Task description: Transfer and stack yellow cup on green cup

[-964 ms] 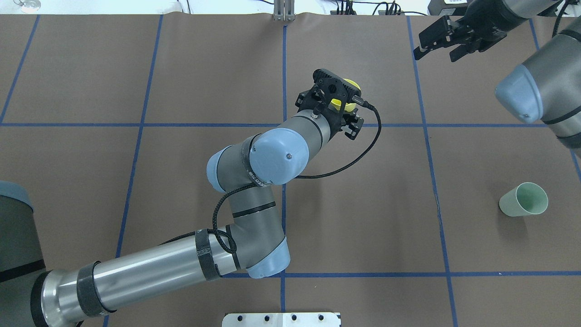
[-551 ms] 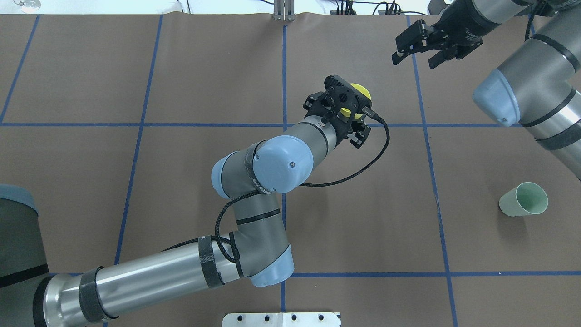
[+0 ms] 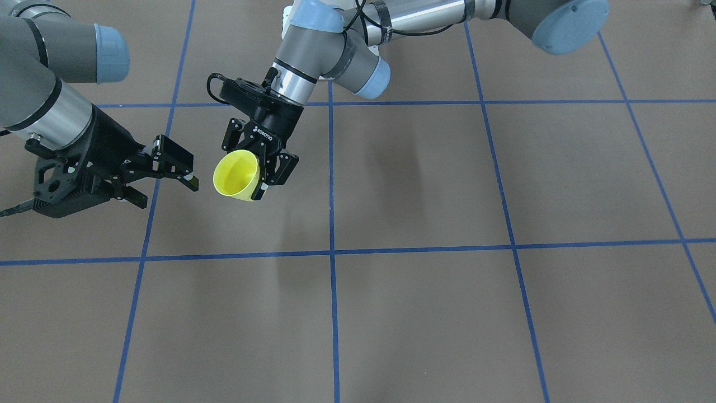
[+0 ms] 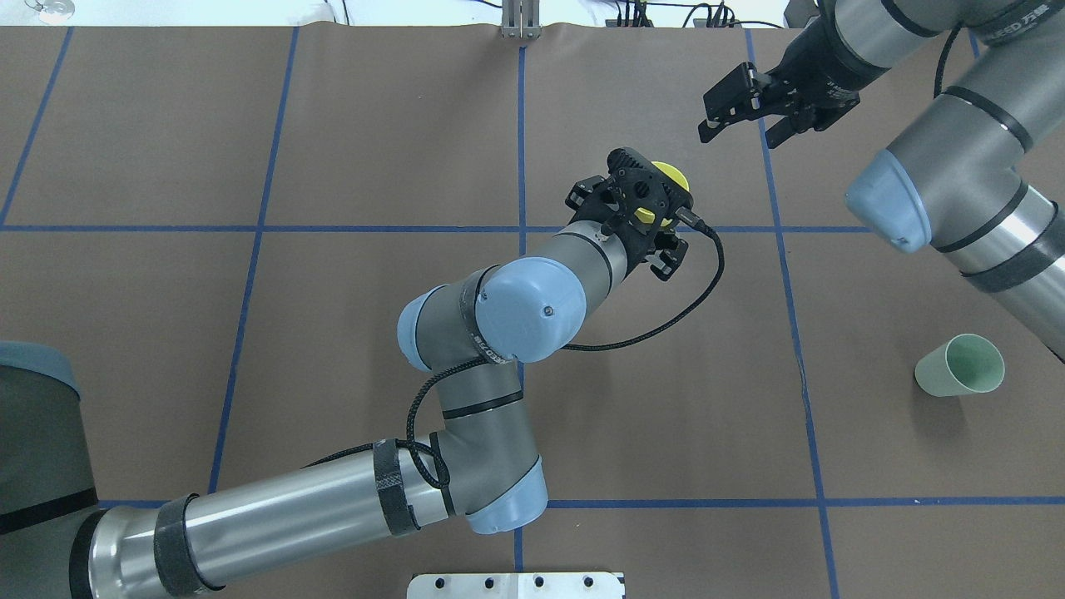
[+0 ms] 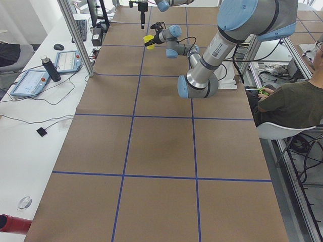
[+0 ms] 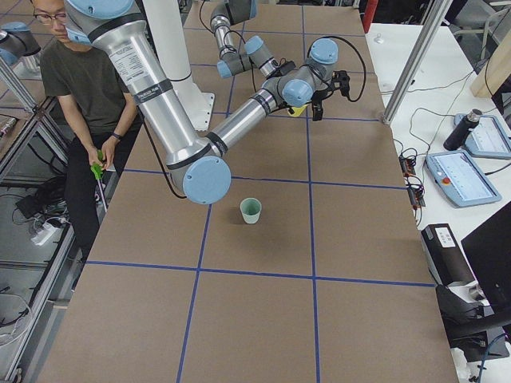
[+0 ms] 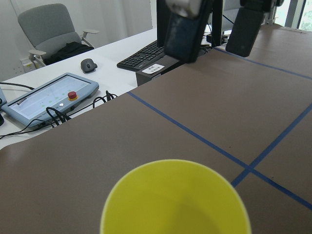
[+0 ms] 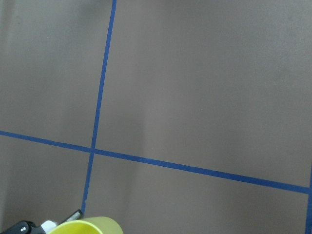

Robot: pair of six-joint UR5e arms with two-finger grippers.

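Observation:
My left gripper [image 3: 264,178] is closed around the body of the yellow cup [image 3: 237,174] and holds it above the table, tilted with its mouth toward the far side. The cup also shows in the overhead view [image 4: 668,175], under the left gripper [image 4: 651,208], and fills the bottom of the left wrist view [image 7: 175,200]. My right gripper [image 4: 739,115] is open and empty, a short way to the cup's right and apart from it; it also shows in the front view [image 3: 168,187]. The green cup [image 4: 958,365] stands upright on the table's near right [image 6: 251,211].
Blue tape lines divide the brown table [image 4: 250,333]. A white base plate [image 4: 516,584] sits at the near edge. A seated operator [image 6: 76,76] is beside the robot's base. Tablets [image 5: 35,80] and a keyboard lie on the side bench.
My left arm has carried the yellow cup a little to the right. My right gripper has come left and nearer, toward the cup, still open. The green cup has not moved.

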